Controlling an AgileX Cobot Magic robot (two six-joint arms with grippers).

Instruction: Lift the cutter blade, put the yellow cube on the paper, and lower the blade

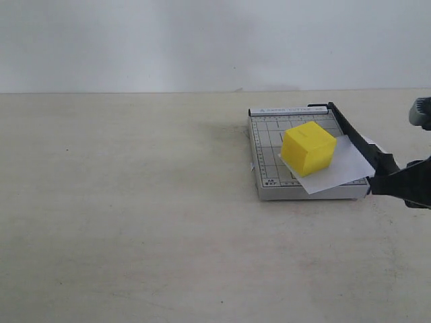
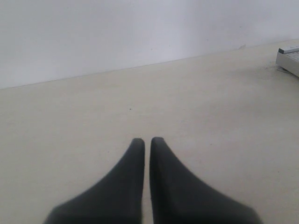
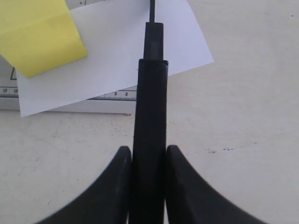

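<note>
The yellow cube (image 1: 308, 147) (image 3: 37, 35) rests on the white paper (image 1: 340, 168) (image 3: 117, 65), which lies skewed across the grey trimmer base (image 1: 269, 134). The cutter blade (image 1: 350, 131) (image 3: 150, 107) runs along the base's right side, and its thick black handle sticks out past the front corner. My right gripper (image 1: 397, 183) (image 3: 149, 151) is shut on that handle, one finger on each side. My left gripper (image 2: 147, 141) hovers over bare table with its fingers (image 2: 135, 158) together and nothing between them; the exterior view does not show it.
The trimmer base's corner (image 2: 289, 58) shows at the far edge of the left wrist view. A pale wall (image 1: 202, 40) stands behind the beige table (image 1: 135, 215).
</note>
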